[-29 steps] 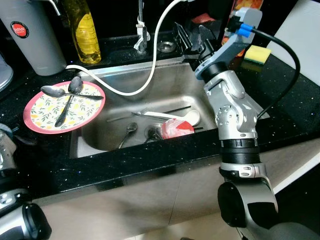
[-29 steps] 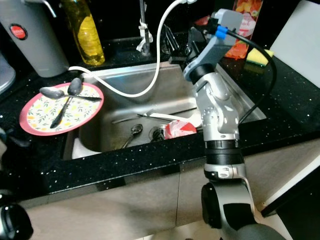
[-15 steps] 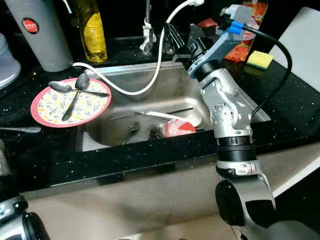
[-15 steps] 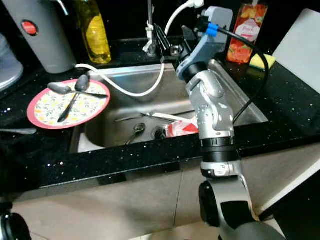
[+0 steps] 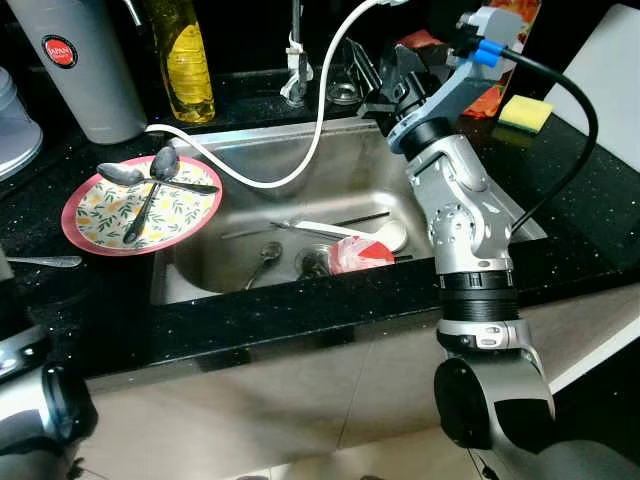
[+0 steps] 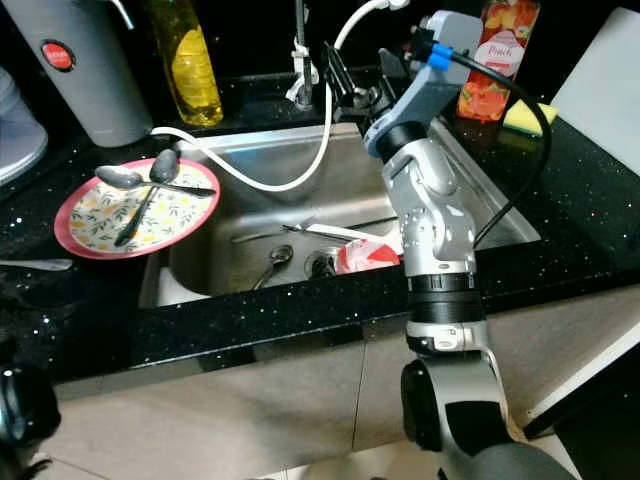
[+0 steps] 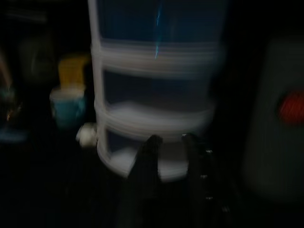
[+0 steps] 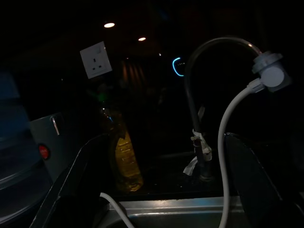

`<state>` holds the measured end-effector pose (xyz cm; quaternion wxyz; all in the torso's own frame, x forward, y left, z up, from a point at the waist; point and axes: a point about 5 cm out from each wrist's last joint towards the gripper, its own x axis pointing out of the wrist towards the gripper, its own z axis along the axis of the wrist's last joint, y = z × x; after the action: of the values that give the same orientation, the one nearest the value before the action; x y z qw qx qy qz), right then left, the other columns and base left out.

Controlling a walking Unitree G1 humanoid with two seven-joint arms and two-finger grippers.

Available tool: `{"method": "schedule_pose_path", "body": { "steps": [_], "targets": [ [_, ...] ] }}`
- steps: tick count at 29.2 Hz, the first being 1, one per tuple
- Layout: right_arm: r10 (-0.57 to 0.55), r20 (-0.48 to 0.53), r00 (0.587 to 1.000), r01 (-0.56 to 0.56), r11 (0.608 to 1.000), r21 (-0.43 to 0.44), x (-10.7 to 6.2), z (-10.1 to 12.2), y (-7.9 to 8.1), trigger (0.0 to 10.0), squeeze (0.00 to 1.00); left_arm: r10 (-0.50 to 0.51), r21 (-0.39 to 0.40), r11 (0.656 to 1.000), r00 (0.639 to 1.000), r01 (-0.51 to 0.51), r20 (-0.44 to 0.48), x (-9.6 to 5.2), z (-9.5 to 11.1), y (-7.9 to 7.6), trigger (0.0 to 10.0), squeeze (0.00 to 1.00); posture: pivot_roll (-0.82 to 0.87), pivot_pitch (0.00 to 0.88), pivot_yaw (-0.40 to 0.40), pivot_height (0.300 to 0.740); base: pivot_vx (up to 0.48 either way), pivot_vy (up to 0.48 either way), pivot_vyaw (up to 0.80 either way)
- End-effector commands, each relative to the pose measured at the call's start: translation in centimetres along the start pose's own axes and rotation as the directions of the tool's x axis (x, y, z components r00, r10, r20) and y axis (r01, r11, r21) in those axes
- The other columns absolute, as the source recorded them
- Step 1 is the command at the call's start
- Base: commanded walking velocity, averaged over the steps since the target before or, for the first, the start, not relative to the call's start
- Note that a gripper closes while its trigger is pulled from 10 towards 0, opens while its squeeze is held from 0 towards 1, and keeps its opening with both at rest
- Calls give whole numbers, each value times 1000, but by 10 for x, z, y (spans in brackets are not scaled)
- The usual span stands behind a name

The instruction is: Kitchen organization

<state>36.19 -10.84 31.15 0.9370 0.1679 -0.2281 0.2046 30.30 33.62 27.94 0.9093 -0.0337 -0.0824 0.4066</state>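
Open and empty is how we read the jaws of our right gripper (image 5: 385, 70): its two black fingers stand apart, high over the far right corner of the sink (image 5: 250, 160), close to the tap (image 6: 299, 60) and the white hose (image 5: 310, 130). In the right wrist view the two fingers frame the tap and the yellow bottle (image 8: 124, 159), with nothing between them. Our left gripper (image 7: 171, 156) is raised on the left, facing a white ribbed container (image 7: 156, 109); the picture is dark and blurred, so we cannot tell if its fingers are apart or together.

The things to put in order are in the sink basin: a white ladle (image 5: 355, 233), a spoon (image 5: 266, 255), a red and white piece (image 5: 355, 255) by the drain, and some thin dark utensils. Two spoons lie crossed on the flowered plate (image 5: 95, 225) at the left of the sink. One more utensil (image 5: 45, 262) lies on the counter (image 5: 300, 310), near and left of the plate.

We think the main risk is the hose. It curves just beside the right gripper, so if we go down into the basin a finger could catch it and pull on the tap. The utensils in the basin lie partly across each other, so a grasp on one could drag another. The plate also stands close to the sink edge, and a careless sweep could push it in.
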Motion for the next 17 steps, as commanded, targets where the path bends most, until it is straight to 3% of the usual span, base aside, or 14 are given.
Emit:
{"method": "schedule_pose_path", "body": {
  "steps": [1,4,8,13,14,17],
  "targets": [
    [-15,12,1000,15,1000,-13,-3,2,-3,10000,0,125,70,991,982,-116,-145,-3,-41,16,10000,1000,129,0,67,740,0,0,0],
    [-29,5,1000,29,999,-20,-6,2,-9,10000,0,232,128,971,936,-204,-265,-15,-86,39,10000,1000,138,0,59,740,0,0,0],
    [-24,4,1000,24,1000,-14,-4,1,-7,10000,0,280,135,959,900,-248,-333,-18,-105,53,10000,1000,142,0,52,740,0,0,0],
    [-1,0,1000,1,1000,-6,-1,-1,-1,10000,0,287,194,953,900,-233,-329,-18,-105,55,10000,1000,152,0,44,740,0,0,0],
    [5,-2,1000,-5,1000,-2,0,-1,0,10000,0,279,207,953,908,-222,-311,-18,-102,53,10000,0,163,0,37,740,0,0,0],
    [15,-2,1000,-15,1000,7,2,-2,3,10000,0,281,203,953,905,-225,-318,-18,-102,52,10000,0,169,0,34,740,0,0,0]
  ]
}}
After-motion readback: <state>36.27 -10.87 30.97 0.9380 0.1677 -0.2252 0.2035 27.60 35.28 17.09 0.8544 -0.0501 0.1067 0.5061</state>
